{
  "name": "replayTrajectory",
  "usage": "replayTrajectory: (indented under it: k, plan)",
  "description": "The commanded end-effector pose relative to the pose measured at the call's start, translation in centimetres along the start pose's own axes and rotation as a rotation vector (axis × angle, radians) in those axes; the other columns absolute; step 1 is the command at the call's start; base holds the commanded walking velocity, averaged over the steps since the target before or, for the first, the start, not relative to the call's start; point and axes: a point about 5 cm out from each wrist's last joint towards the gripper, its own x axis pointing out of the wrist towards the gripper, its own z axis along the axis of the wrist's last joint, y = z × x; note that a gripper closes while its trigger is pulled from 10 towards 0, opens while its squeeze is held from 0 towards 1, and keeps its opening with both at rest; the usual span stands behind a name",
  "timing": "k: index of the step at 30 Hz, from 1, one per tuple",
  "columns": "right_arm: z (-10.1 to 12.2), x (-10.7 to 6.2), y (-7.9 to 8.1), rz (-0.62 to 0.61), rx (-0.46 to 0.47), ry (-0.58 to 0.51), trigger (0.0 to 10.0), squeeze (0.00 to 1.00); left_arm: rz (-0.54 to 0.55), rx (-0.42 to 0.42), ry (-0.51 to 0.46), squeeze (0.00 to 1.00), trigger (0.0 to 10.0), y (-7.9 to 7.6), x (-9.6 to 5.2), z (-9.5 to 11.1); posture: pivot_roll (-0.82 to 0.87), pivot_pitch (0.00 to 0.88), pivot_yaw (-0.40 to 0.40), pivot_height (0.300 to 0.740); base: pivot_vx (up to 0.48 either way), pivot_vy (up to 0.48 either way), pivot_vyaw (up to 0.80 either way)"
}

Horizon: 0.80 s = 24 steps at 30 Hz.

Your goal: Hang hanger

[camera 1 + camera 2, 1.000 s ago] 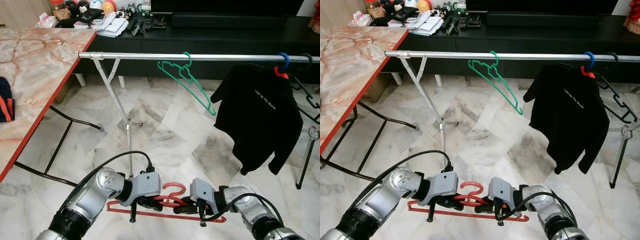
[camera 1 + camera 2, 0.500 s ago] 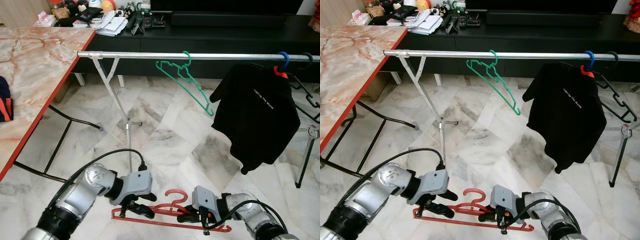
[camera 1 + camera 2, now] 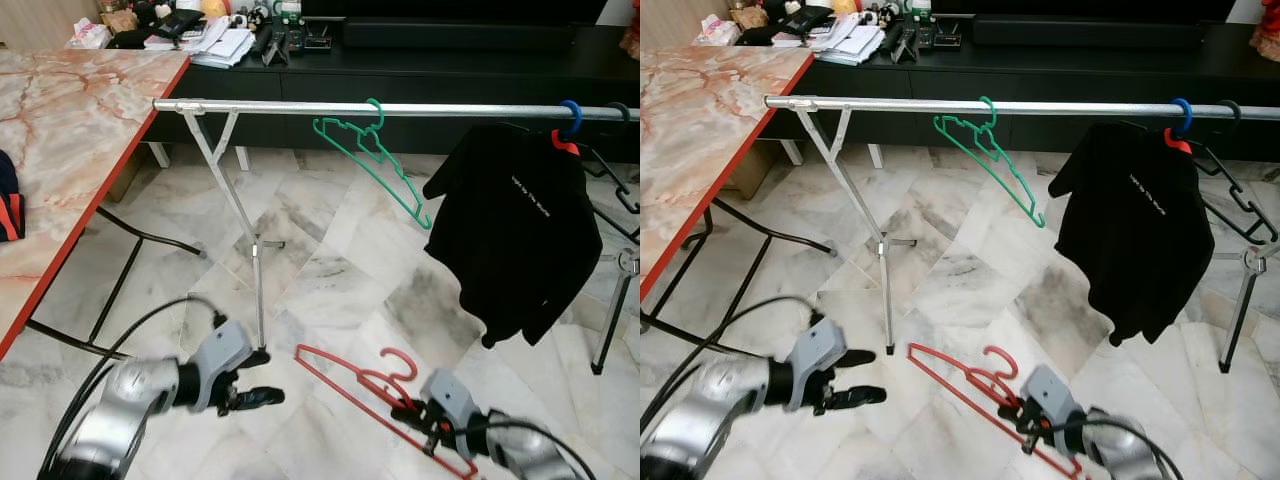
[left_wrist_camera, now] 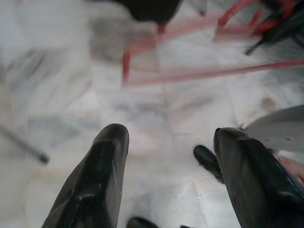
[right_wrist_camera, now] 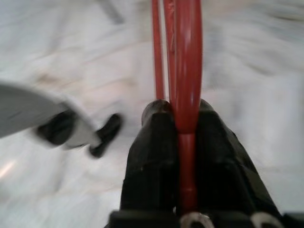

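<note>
Right pincer [image 5: 187,156] clamped on red hanger [image 3: 352,377], left pincer [image 4: 173,183] spread, empty

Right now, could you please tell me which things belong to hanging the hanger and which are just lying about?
Job in hand:
red hanger
right claw, shut on it
rail

Lying about:
green hanger
black shirt
marble table

Light: bright, even daylight is filling the room.
Glare: the marble floor [image 3: 330,290] is gleaming softly.
Blur: both wrist views are smearing; lower head views too.
</note>
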Motion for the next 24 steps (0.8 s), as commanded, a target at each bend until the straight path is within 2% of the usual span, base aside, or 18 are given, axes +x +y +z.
replayTrajectory:
  k: [1, 2, 3, 4, 6, 7, 8, 11, 12, 13, 14, 17, 20, 24]
  plan:
    - [0.3, -0.3, -1.6, -0.264, 0.078, -0.047, 0.0, 0.00, 0.073, -0.141, 0.110, 0.00, 10.0, -1.3, 0.4, -4.3, 0.02, 0.235, 0.001, 0.740, 0.000, 0.000, 0.00]
    - [0.3, -0.3, -1.6, -0.264, 0.078, -0.047, 0.0, 0.00, 0.073, -0.141, 0.110, 0.00, 10.0, -1.3, 0.4, -4.3, 0.02, 0.235, 0.001, 0.740, 0.000, 0.000, 0.00]
    - [0.5, -0.4, -2.3, -0.387, 0.149, -0.068, 0.0, 0.00, 0.116, -0.191, 0.170, 0.00, 10.0, -1.8, 0.4, -6.3, 0.01, 0.227, -0.003, 0.740, 0.000, 0.000, 0.00]
    - [0.6, -0.5, -2.6, -0.453, 0.197, -0.083, 0.0, 0.00, 0.153, -0.220, 0.204, 0.00, 10.0, -2.0, 0.3, -7.4, 0.01, 0.227, -0.003, 0.740, 0.000, 0.000, 0.00]
    - [1.0, -0.4, -2.8, -0.544, 0.289, -0.142, 0.0, 0.00, 0.303, -0.320, 0.260, 0.00, 10.0, -2.1, -0.1, -9.8, 0.00, 0.218, -0.005, 0.740, 0.000, 0.000, 0.00]
    - [1.0, -0.4, -2.8, -0.544, 0.289, -0.142, 0.0, 0.00, 0.303, -0.320, 0.260, 0.00, 10.0, -2.1, -0.1, -9.8, 0.00, 0.218, -0.005, 0.740, 0.000, 0.000, 0.00]
    - [1.3, -0.3, -2.8, -0.607, 0.354, -0.189, 0.0, 0.00, 0.413, -0.413, 0.300, 0.00, 10.0, -2.5, -0.5, -11.5, -0.01, 0.209, -0.007, 0.740, 0.000, 0.000, 0.00]
    - [1.4, -0.1, -2.7, -0.659, 0.432, -0.213, 0.0, 0.00, 0.508, -0.457, 0.372, 0.00, 10.0, -3.5, -1.1, -13.5, -0.01, 0.205, -0.010, 0.740, 0.000, 0.000, 0.00]
    - [1.4, 0.1, -2.6, -0.677, 0.453, -0.208, 1.5, 0.00, 0.528, -0.496, 0.386, 0.00, 10.0, -4.1, -1.4, -14.2, -0.02, 0.202, -0.014, 0.740, 0.000, 0.000, 0.00]
    - [1.3, 0.2, -2.5, -0.687, 0.465, -0.203, 1.5, 0.00, 0.537, -0.524, 0.391, 0.00, 10.0, -4.5, -1.5, -14.6, -0.02, 0.202, -0.014, 0.740, 0.000, 0.000, 0.00]
    - [1.6, 0.4, -2.3, -0.703, 0.479, -0.219, 9.6, 0.00, 0.569, -0.580, 0.423, 0.00, 10.0, -5.4, -2.0, -15.8, -0.02, 0.197, -0.020, 0.740, 0.000, 0.000, 0.00]
    - [1.5, 0.5, -2.3, -0.735, 0.510, -0.206, 10.0, 0.00, 0.594, -0.618, 0.449, 0.00, 10.0, -6.2, -2.4, -16.7, -0.03, 0.195, -0.025, 0.740, 0.000, 0.000, 0.00]
    - [1.3, 0.4, -2.2, -0.785, 0.571, -0.223, 10.0, 0.00, 0.694, -0.730, 0.498, 0.00, 10.0, -7.8, -3.3, -18.4, -0.02, 0.166, -0.034, 0.740, 0.000, 0.000, 0.00]
    - [2.0, 0.6, -2.1, -0.774, 0.559, -0.261, 10.0, 0.00, 0.696, -0.748, 0.511, 0.00, 10.0, -8.4, -3.2, -18.7, -0.02, 0.140, -0.042, 0.740, 0.000, 0.000, 0.00]
